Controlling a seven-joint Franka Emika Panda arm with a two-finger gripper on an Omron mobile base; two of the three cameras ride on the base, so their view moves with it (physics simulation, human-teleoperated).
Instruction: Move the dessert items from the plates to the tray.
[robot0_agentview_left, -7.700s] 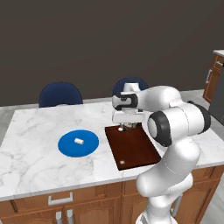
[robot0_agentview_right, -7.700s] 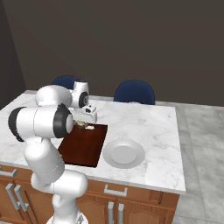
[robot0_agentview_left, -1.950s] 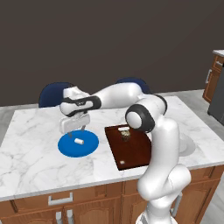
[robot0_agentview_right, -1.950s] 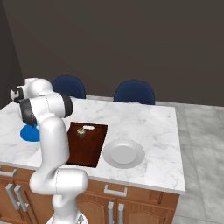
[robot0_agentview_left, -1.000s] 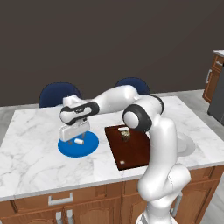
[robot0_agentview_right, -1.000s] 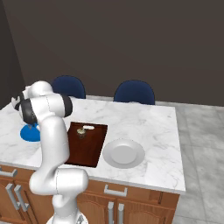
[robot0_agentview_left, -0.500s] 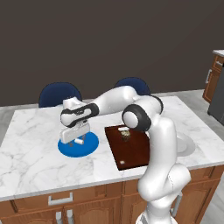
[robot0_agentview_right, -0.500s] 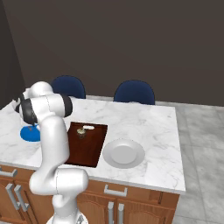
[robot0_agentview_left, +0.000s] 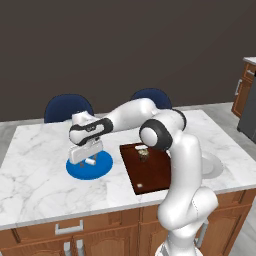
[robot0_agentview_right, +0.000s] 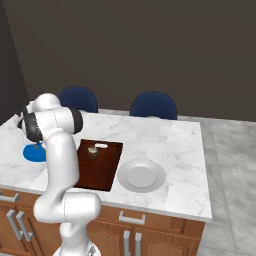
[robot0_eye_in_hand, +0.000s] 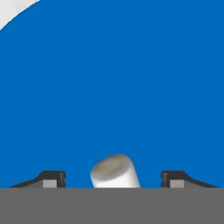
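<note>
Two dark fingertips (robot0_eye_in_hand: 52, 178) of the gripper (robot0_eye_in_hand: 114, 180) stand spread on either side of the white marshmallow (robot0_eye_in_hand: 114, 171), not touching it, right down on the blue plate (robot0_agentview_left: 102, 167), while the cupcake (robot0_agentview_left: 143, 151) sits on the brown tray (robot0_agentview_left: 152, 172) beside the pale plate (robot0_agentview_right: 142, 176).

Even, soft rendered light is falling from above; no glare or blur is showing. The arm (robot0_agentview_left: 150, 117) is casting no visible shade on the marble counter (robot0_agentview_left: 35, 175). Below the claw (robot0_eye_in_hand: 114, 180), the blue plate (robot0_eye_in_hand: 113, 78) is rendering flat and sharp. The back wall (robot0_agentview_right: 125, 45) is staying dim.
</note>
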